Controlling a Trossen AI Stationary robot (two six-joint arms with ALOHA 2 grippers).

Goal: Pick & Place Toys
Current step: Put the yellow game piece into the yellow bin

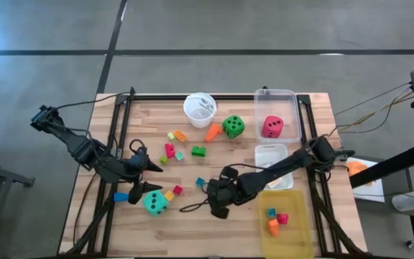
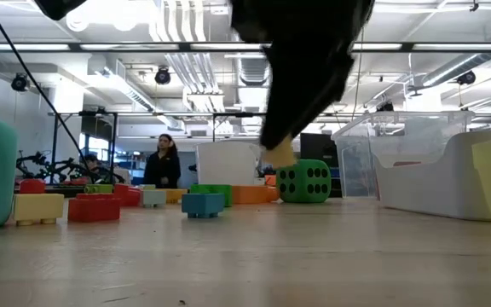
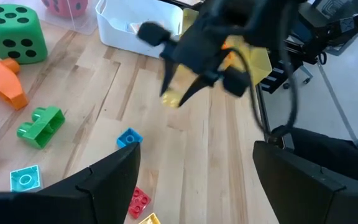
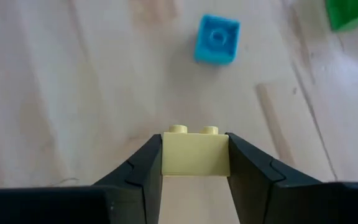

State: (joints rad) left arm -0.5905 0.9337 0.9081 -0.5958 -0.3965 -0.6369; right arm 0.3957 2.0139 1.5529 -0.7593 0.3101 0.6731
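High view: right tool (image 1: 218, 203) low over table (image 1: 192, 230) centre; left tool (image 1: 144, 175) spread beside teal die (image 1: 156, 202).
Low view: pale yellow block (image 2: 280, 156) held above the table.
Right wrist view: the right tool's 2 fingers (image 4: 138, 168) pinch the block, lifted clear, blue block (image 4: 217, 38) beyond.

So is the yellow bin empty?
No. The yellow bin has a few small blocks inside, seen from above: blue, pink and orange.
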